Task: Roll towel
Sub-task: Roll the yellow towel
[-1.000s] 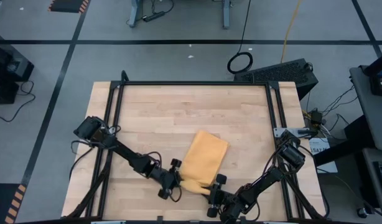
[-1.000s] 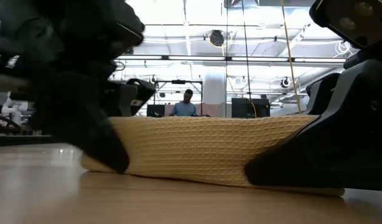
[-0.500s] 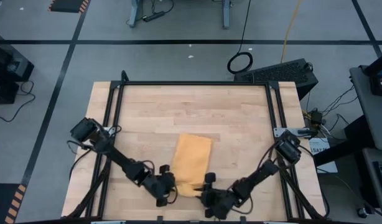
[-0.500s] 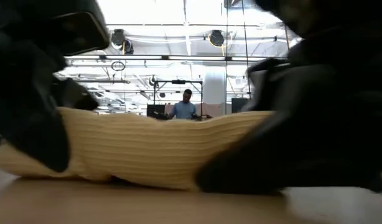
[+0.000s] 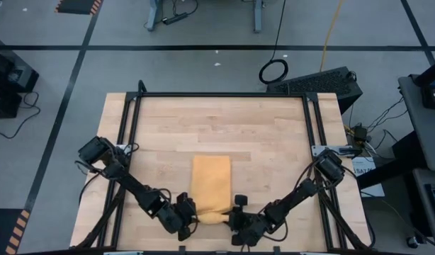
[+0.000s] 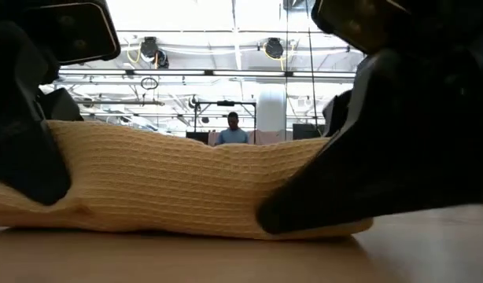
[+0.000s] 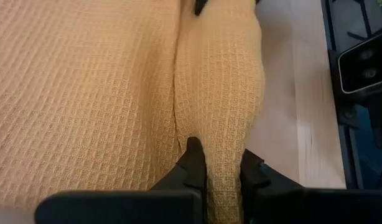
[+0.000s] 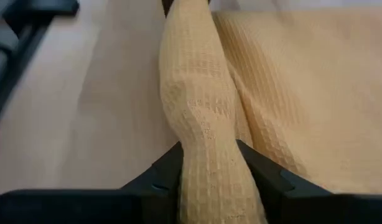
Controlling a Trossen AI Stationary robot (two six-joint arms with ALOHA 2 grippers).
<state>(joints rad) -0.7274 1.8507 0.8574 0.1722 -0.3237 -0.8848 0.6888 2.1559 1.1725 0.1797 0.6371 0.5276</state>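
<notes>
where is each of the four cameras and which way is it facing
High view: overhead, looking straight down on the table; both arms, left hand and right hand at the towel.
Low view: table height, looking across at the towel's rolled edge; both hands loom dark.
Left wrist view: along the roll, own fingers pinching it.
Right wrist view: same roll from its other end, own fingers around it.
Both wrist views share the roll.

table [image 5: 203, 120] | cable coil [image 5: 273, 71] | keyboard [image 5: 320, 83] | person [image 6: 233, 131]
</notes>
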